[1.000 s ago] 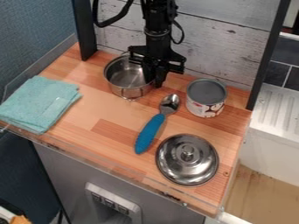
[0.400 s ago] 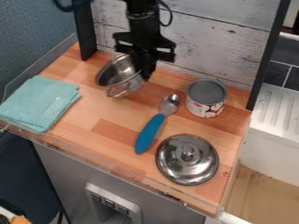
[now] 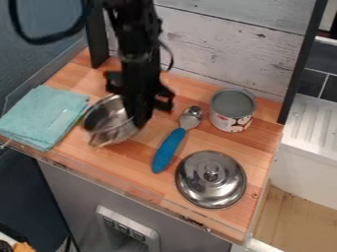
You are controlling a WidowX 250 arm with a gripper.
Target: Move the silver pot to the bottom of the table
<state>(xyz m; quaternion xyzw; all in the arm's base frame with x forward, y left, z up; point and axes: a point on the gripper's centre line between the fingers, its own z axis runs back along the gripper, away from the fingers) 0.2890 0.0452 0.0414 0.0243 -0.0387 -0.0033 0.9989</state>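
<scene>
My gripper [image 3: 139, 119] hangs over the left half of the wooden table [image 3: 121, 165], shut on the right side wall of the silver pot [image 3: 112, 120]. The pot is tilted, its mouth leaning toward the left, and lies just right of the folded teal cloth. Whether its base touches the wood I cannot tell. Part of its rim is hidden behind the gripper.
The teal cloth [image 3: 45, 117] lies at the left. Right of the pot is a spoon with a blue handle [image 3: 169, 150], with an open-topped can [image 3: 231, 110] behind it. A silver lid [image 3: 211, 179] rests near the front right. A wooden wall stands behind.
The gripper and the pot have moved left and toward the table's front edge together. Upright at first, the pot has tipped over to the left. Cloth, spoon, can and lid have stayed put.
</scene>
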